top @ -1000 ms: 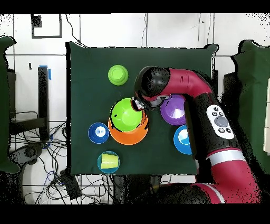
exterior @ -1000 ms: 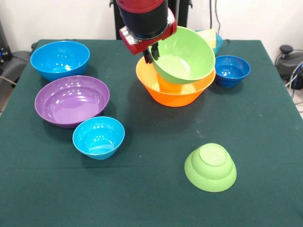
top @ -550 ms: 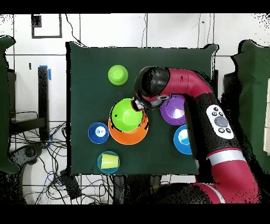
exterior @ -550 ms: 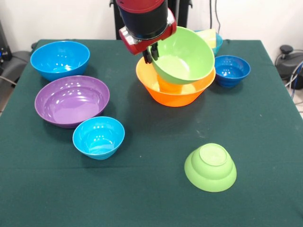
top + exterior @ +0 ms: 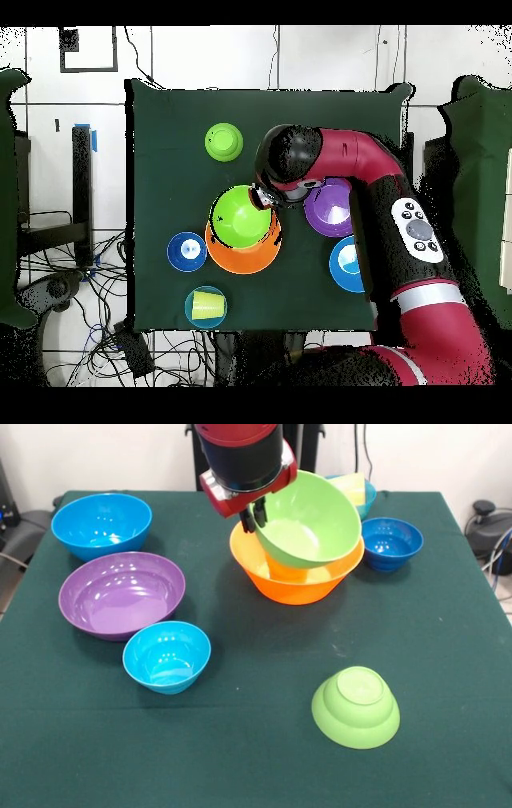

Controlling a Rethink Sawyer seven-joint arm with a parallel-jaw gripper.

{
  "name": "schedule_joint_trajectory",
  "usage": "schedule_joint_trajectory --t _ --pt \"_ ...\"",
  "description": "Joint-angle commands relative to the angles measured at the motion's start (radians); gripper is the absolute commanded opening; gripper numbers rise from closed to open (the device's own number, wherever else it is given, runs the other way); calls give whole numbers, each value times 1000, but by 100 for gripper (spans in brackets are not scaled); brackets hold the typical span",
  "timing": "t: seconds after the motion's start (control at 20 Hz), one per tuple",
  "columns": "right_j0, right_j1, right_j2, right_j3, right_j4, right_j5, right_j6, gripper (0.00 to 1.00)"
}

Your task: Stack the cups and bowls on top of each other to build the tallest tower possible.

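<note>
My gripper [image 5: 254,514] is shut on the near-left rim of the large lime green bowl [image 5: 310,518], which tilts over the large orange bowl [image 5: 296,582]. The orange cup [image 5: 282,569] shows inside the orange bowl, under the green one. From overhead, the gripper [image 5: 262,196] sits at the green bowl's [image 5: 240,218] edge, above the orange bowl [image 5: 244,258]. The pale yellow cup [image 5: 352,485] lies on its side in a light blue bowl [image 5: 369,496] at the back; from above the cup [image 5: 207,305] is seen in it.
The purple bowl [image 5: 122,594], large blue bowl [image 5: 102,524] and a small light blue bowl [image 5: 166,656] stand on the left. A dark blue bowl [image 5: 391,542] is at the right. A small lime green bowl [image 5: 356,706] lies upside down near the front.
The lime green bowl has shifted very slightly in the gripper's hold. The other bowls and cups have not moved.
</note>
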Motion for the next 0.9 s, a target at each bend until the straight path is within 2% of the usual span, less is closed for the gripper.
schedule_joint_trajectory --t 0.05,0.45,0.5,0.9 --pt "33 22 11 -57 -63 56 -83 0" --pt "37 17 3 -55 -69 73 -78 0" --pt "39 17 2 -57 -72 78 -79 100" --pt "48 15 -7 -66 -90 103 -83 100"
